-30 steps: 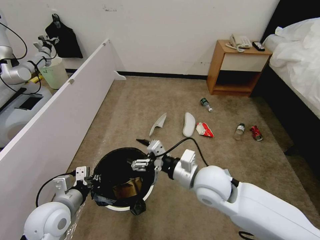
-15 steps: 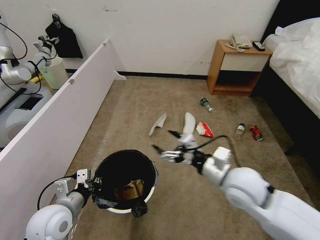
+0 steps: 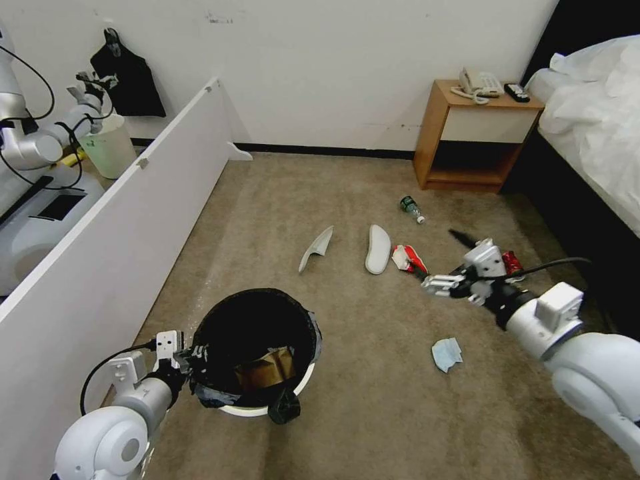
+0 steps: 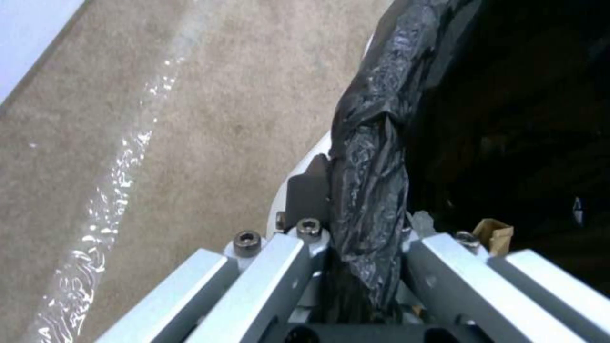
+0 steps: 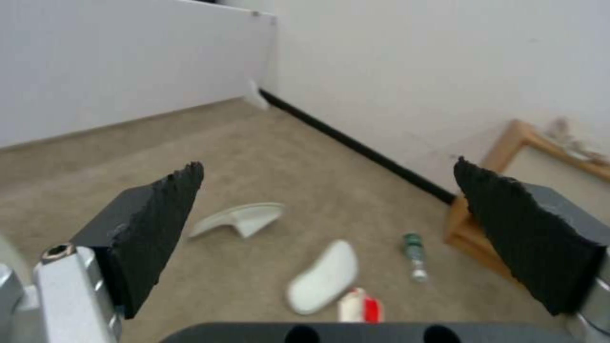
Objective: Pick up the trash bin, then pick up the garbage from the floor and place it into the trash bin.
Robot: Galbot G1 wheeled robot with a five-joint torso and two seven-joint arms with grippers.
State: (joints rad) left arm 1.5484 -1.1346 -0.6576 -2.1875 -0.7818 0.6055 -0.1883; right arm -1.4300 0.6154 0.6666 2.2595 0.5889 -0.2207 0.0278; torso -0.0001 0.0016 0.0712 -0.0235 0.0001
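Observation:
The trash bin (image 3: pixel 305 325) is white with a black bag over its rim and hangs low over the floor (image 3: pixel 373 413), a brown cardboard scrap (image 3: pixel 265 369) inside it. My left gripper (image 3: pixel 185 359) is shut on its rim; the left wrist view shows the fingers (image 4: pixel 279 267) clamping the bag fold (image 4: pixel 369 181). My right gripper (image 3: pixel 437 257) is open and hovers by the red-white wrapper (image 3: pixel 407 259) and the red can (image 3: pixel 513 260). On the carpet lie two white slippers (image 3: pixel 317 248) (image 3: pixel 377 248), a bottle (image 3: pixel 412 208) and a light-blue wad (image 3: pixel 447 353). Between the open right gripper (image 5: pixel 327 166) fingers show the slippers (image 5: pixel 238 219) (image 5: pixel 321 278), wrapper (image 5: pixel 359 307) and bottle (image 5: pixel 414 247).
A long white partition board (image 3: pixel 120 220) runs along the left. Behind it stand another robot (image 3: pixel 33 147) and a pale bucket (image 3: pixel 110 143). A wooden nightstand (image 3: pixel 470 133) is against the far wall, and a bed (image 3: pixel 593 113) fills the right side.
My right arm swung from above the bin out to the right, over the litter near the wrapper and can. The light-blue wad came into view where the arm had been. The bin shifted slightly.

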